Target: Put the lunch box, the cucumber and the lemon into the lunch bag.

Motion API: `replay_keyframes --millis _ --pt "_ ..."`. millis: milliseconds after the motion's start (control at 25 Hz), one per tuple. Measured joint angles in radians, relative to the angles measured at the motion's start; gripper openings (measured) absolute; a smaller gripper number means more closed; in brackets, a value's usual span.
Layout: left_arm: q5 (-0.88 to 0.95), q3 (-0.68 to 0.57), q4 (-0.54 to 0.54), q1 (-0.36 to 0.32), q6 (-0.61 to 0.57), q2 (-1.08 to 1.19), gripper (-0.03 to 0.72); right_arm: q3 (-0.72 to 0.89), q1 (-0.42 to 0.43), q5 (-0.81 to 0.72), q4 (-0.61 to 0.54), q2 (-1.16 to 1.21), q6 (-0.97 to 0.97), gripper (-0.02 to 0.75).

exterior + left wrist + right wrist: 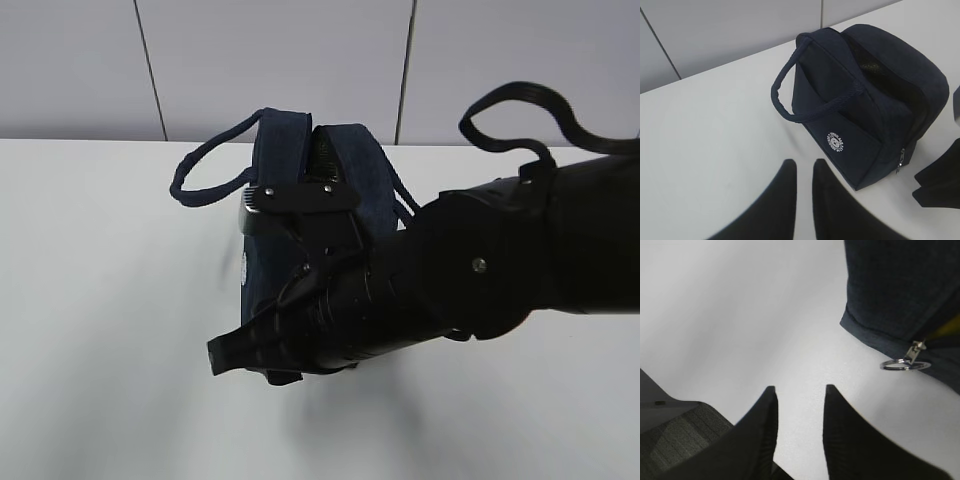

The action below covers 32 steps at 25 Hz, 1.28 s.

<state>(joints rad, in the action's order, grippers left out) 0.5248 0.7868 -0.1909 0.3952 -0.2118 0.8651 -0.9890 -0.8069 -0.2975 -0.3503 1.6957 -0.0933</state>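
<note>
Currently the desk (710,130) carries one visible task item, the lunch bag (875,105), which stands upright near the far edge with its top seam parted. No lunch box, cucumber or lemon lies on the bare surface in any view; a yellow sliver shows inside the opening beside the zipper pull ring (905,363) and may be the lemon, though this cannot be confirmed. Judged from that, the loading step appears finished or close to it, and closing the zipper may be the step in hand.

The right end effector (799,405) hangs over bare desk, jaws moderately apart and empty, with the pull ring near it, up and to its right. The next move calls for a short shift toward the ring and a narrow, precise pinch on the thin metal.

The left end effector (805,172) hovers high over the desk, well away from the bag, jaws nearly together, holding nothing.
</note>
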Motion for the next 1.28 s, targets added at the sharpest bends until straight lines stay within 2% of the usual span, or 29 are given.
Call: replay_keyframes --millis 280,600,920,1280 --pt "0.0 0.0 0.0 0.0 0.0 0.0 0.058 0.0 0.0 -0.004 -0.002 0.007 -0.016 0.277" --pt "0.0 0.0 -0.021 0.0 0.0 0.0 0.058 0.0 0.002 -0.032 -0.002 0.007 -0.075 0.446" --pt "0.0 0.0 -0.041 0.0 0.0 0.0 0.058 0.0 0.065 -0.018 -0.002 0.007 -0.177 0.458" --pt "-0.002 0.0 -0.041 0.0 0.0 0.0 0.058 0.0 0.069 0.008 -0.02 0.063 -0.201 0.458"
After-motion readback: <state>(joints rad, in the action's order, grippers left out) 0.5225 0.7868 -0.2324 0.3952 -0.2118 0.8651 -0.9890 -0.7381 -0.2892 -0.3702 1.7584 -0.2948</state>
